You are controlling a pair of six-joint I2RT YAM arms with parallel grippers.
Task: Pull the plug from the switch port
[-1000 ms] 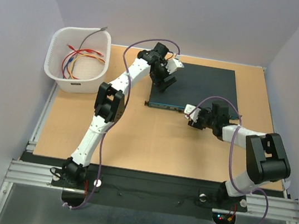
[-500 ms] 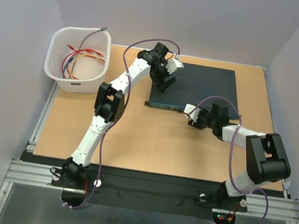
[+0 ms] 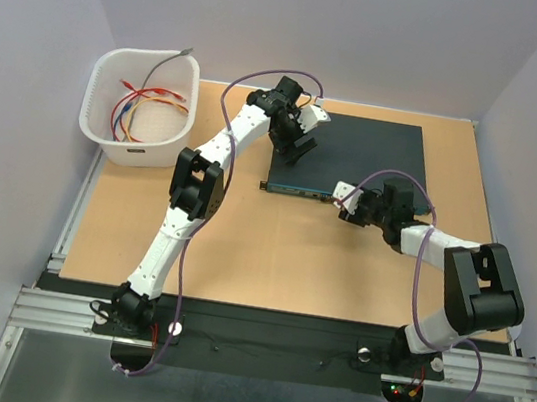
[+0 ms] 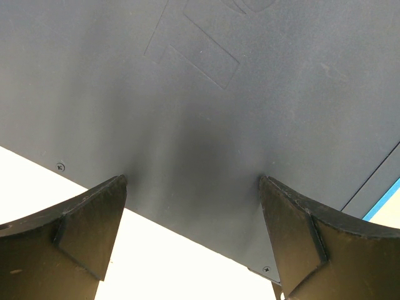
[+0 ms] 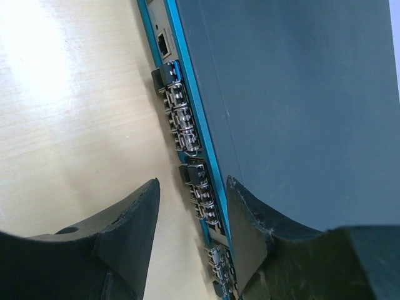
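**2 hands at the switch, both spread, neither pinching anything**

1 switch (image 3: 366, 155) lies flat on the far middle of the wood-toned surface (image 3: 241, 248). It is a broad, low, rectangular box. Its long thin teal face (image 5: 187, 106) is turned toward the arm bases.

Left hand (image 4: 192, 181): it sits over the switch's far-left corner. The wrist view shows its 2 dark, wedge-shaped fingers (image 4: 81, 231) set wide apart. Between them is only the top panel and a strip of bare surface. The fingertips lie at the panel's edge, but actual contact cannot be confirmed.

Right hand (image 5: 192, 184): it is placed at the teal face, near the middle of its length. Its fingers are parted and straddle the face. 1 finger is over the bare surface, the other over the edge of the top panel. The row of sockets (image 5: 184, 125) runs through the gap. Nothing is clamped between the fingers.

Plug: it cannot be picked out with certainty. 1 small blue tab shows at a socket beyond the fingertips, but what it is cannot be told.

Materials: the top panel is matte blue-black sheet metal, smooth, with faint embossed rectangles and small screw heads near its edge. The sockets are small metal-rimmed openings in tight groups, glinting against the teal strip.

Elsewhere: 1 white plastic basket (image 3: 98, 125) with slotted walls stands at the far-left corner, well apart from the switch. It holds loose red, orange and blue cables (image 3: 142, 101).
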